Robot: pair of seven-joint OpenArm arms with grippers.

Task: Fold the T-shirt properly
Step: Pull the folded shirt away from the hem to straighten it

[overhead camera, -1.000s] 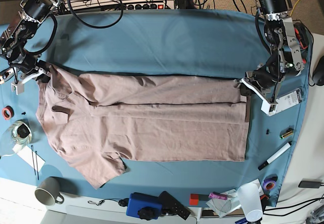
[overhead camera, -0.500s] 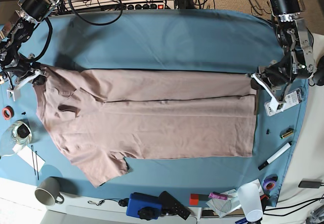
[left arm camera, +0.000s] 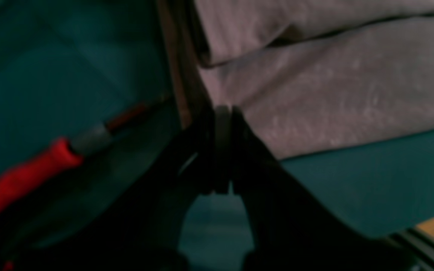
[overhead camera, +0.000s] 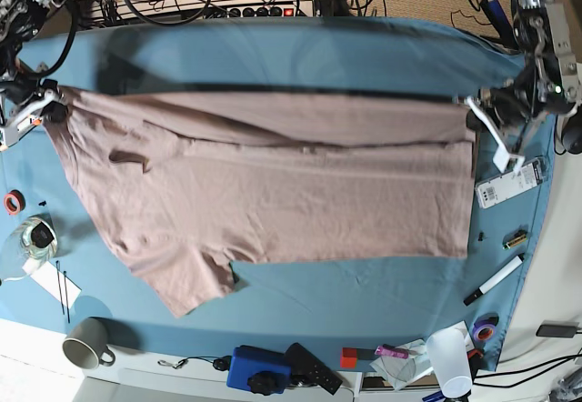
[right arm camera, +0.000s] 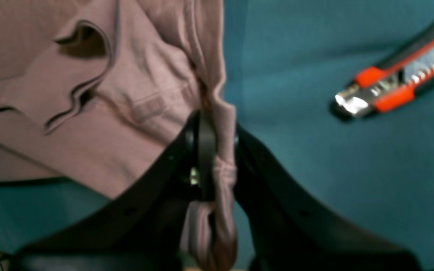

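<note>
The pink-beige T-shirt (overhead camera: 273, 193) lies stretched sideways across the blue table cloth (overhead camera: 300, 56). One sleeve (overhead camera: 186, 284) points toward the near edge. My left gripper (overhead camera: 475, 115), on the right of the base view, is shut on the shirt's far right corner. The left wrist view shows its jaws (left arm camera: 222, 124) closed on the shirt's edge (left arm camera: 333, 94). My right gripper (overhead camera: 50, 106), at the far left, is shut on the shirt's far left corner. In the right wrist view the fabric (right arm camera: 145, 101) is bunched between that gripper's jaws (right arm camera: 217, 150). The far edge is pulled taut between the two grippers.
An orange box cutter (right arm camera: 398, 86) lies on the cloth near my right gripper. A mug (overhead camera: 86, 343), a blue box (overhead camera: 259, 368), a white cup (overhead camera: 450, 356) and a marker (overhead camera: 496, 281) line the near edge. A label card (overhead camera: 509, 184) lies at the right. Cables and a power strip (overhead camera: 264, 9) run along the back.
Both grippers have moved toward the far side and outward with the shirt's corners. The far edge has been drawn straight and the shirt has shifted toward the back.
</note>
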